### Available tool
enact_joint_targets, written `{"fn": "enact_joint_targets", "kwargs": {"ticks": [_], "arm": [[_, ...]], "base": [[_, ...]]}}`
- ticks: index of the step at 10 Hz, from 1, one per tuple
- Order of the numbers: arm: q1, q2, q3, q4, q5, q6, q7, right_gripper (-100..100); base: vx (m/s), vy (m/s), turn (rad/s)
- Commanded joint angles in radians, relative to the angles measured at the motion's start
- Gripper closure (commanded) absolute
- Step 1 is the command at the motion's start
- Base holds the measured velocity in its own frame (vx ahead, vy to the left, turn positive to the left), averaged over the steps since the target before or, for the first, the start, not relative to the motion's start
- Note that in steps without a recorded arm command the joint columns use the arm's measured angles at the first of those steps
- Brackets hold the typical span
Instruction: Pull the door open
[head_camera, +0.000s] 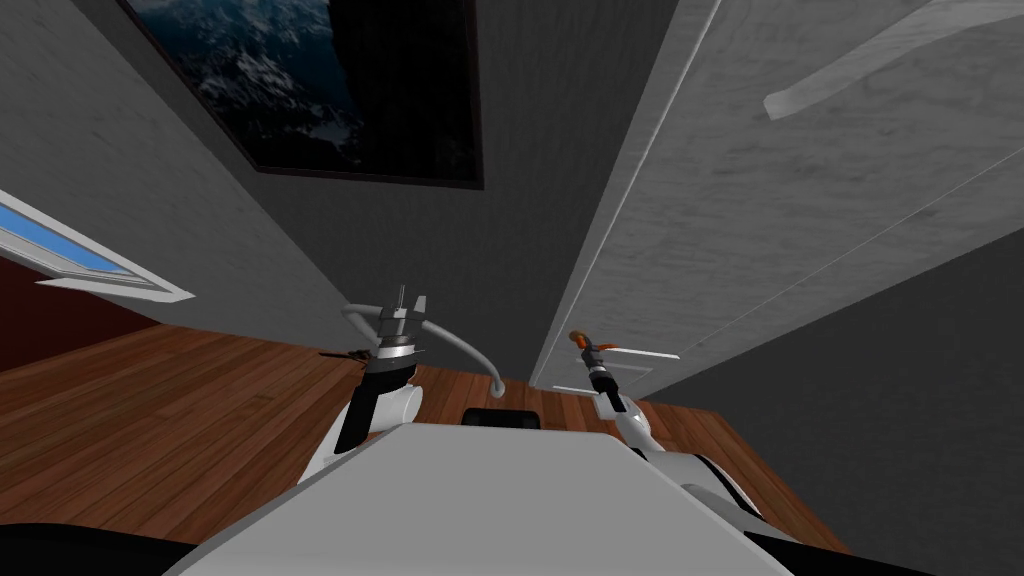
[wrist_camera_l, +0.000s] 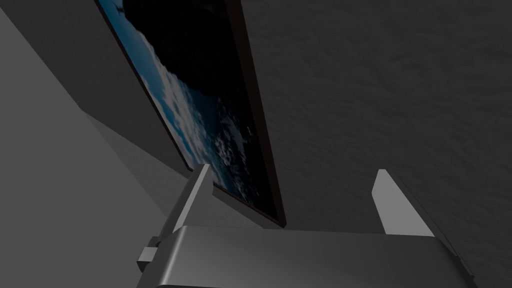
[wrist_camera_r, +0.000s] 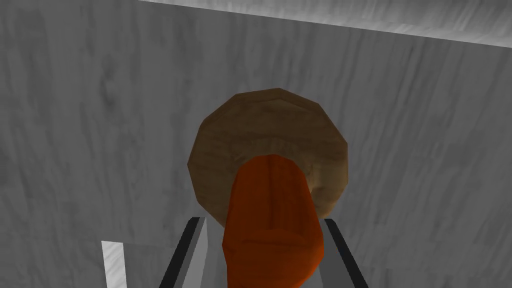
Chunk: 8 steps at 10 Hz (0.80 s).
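Observation:
A light grey, wood-grained door (head_camera: 760, 220) stands to my right, its edge next to the dark wall. On the door (wrist_camera_r: 100, 125) a brown round plate (wrist_camera_r: 270, 125) carries an orange lever handle (wrist_camera_r: 272, 220). My right gripper (wrist_camera_r: 264, 225) is shut on that handle, with a finger (wrist_camera_r: 197, 250) along each side of it. In the head view the right gripper (head_camera: 585, 346) reaches forward to the small orange handle (head_camera: 577, 338) at the door's lower part. My left gripper (head_camera: 410, 298) is held up in front of the wall, and its fingers (wrist_camera_l: 200, 190) are open with nothing between them.
A dark framed picture (head_camera: 330, 80) hangs on the grey wall ahead. A window (head_camera: 80, 255) sits low on the left wall. Wooden floor (head_camera: 150, 420) spreads to my left. A dark grey wall (head_camera: 900, 400) closes the right side beyond the door.

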Motion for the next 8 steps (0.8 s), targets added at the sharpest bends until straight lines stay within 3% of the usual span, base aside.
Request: {"fn": "enact_joint_targets", "kwargs": {"ticks": [1,5,8], "arm": [[0.001,0.0,0.0,-0.002,0.0,0.003,0.0,100],[0.001,0.0,0.0,-0.002,0.0,0.003,0.0,100],[0.024,-0.027,0.031,-0.009,0.018,-0.032,-0.043,100]], "base": [[-0.022,-0.002,-0.002],[-0.009,-0.002,0.002],[-0.156,-0.066,0.106]]}}
